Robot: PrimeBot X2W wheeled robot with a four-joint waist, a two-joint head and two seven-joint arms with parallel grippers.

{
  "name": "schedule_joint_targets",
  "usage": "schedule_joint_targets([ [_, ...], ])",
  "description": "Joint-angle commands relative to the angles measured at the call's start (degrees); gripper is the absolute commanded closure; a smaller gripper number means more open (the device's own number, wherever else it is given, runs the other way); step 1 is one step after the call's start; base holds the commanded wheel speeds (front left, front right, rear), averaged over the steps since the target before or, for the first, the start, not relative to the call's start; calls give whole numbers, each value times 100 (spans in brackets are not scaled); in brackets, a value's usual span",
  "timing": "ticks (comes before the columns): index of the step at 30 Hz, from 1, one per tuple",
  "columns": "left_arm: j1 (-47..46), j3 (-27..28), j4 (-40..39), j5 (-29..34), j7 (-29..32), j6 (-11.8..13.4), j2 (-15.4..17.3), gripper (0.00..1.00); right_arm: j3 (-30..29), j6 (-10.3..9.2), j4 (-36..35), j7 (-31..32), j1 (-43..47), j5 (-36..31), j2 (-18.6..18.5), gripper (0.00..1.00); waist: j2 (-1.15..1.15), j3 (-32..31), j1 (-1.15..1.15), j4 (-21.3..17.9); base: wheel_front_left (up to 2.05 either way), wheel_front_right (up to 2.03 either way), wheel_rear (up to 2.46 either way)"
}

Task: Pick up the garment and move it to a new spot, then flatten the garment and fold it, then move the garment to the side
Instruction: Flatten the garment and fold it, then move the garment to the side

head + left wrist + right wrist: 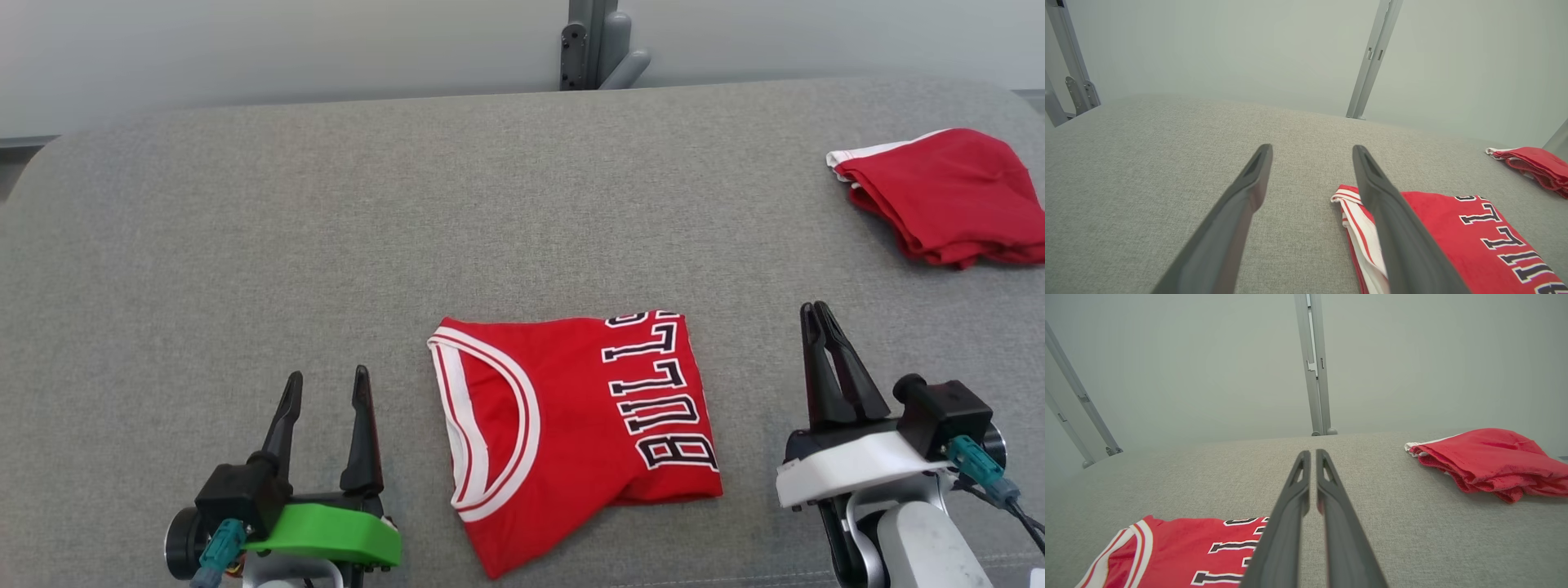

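The garment (pixel 571 425) is a red jersey with white trim and black lettering, lying folded into a rough rectangle on the grey surface near the front edge. It shows also in the left wrist view (pixel 1453 237) and the right wrist view (pixel 1180 547). My left gripper (pixel 327 376) (pixel 1312 149) stands open to the left of it, nothing between its fingers. Right of the garment, my right gripper (pixel 815 309) (pixel 1312 453) hovers with its fingers almost together, holding nothing. Neither gripper touches the cloth.
A second red cloth with a white edge (pixel 939 196) (pixel 1486 461) lies bunched at the far right. The grey padded surface (pixel 326 245) stretches wide to the left and back. A grey metal post (pixel 592 45) rises behind its far edge.
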Motion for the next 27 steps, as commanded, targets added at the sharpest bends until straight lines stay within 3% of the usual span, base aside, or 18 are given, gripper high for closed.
schedule_joint_targets([
  [1, 89, 50, -22, 7, -18, 15, 17, 0, -26, -1, -80, -15, 110, 58, -6, 56, 0, -90, 0, -100, 0, 0, 0],
  [2, 129, 71, -33, 8, -18, 22, 17, 0, -48, -1, -124, -15, 168, 77, -7, 21, 0, -101, 0, -104, 0, 0, 0],
  [3, 166, 98, -41, 16, -18, 22, 17, 0, -76, -1, -161, -15, 231, 110, -6, 0, 0, -114, 0, -104, 0, 0, 0],
  [27, 513, 260, -111, 174, -18, 7, 17, 0, -230, -1, -225, 6, 756, 88, -7, 0, 0, -383, 0, 22, 0, 0, 0],
])
